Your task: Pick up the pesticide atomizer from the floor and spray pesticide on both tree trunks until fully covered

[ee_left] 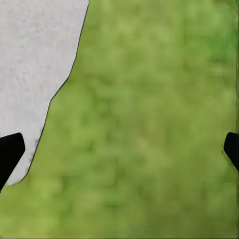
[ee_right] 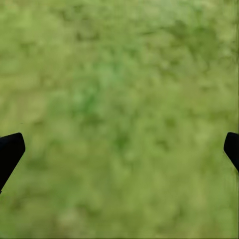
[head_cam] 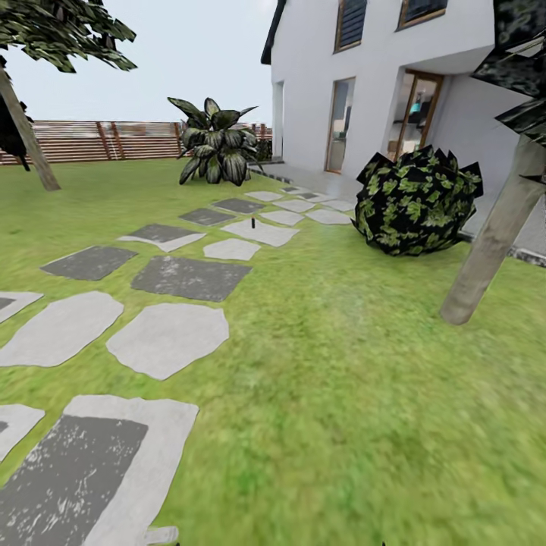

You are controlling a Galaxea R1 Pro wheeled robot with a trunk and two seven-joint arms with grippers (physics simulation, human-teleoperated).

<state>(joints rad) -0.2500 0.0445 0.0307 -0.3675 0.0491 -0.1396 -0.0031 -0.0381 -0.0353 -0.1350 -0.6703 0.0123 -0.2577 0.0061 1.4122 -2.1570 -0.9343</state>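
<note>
Far off, the atomizer (head_cam: 252, 224) stands upright on a pale stone (head_cam: 262, 232) of the path, this side of the striped plant (head_cam: 216, 142) and well short of the house (head_cam: 379, 76). It looks light, rigid and slim; a grip around its middle would likely hold best. Trunks (head_cam: 491, 243) rise right of the stone, another (head_cam: 26, 133) far left. Both the left gripper (ee_left: 119, 149) and right gripper (ee_right: 119, 149) hang wide open over grass (ee_right: 119, 99), empty.

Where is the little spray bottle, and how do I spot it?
Follow the stepping-stone path toward the white house. The pesticide atomizer stands upright on a pale stone midway along it. It is the lone thin dark thing on the flat stones.
</note>
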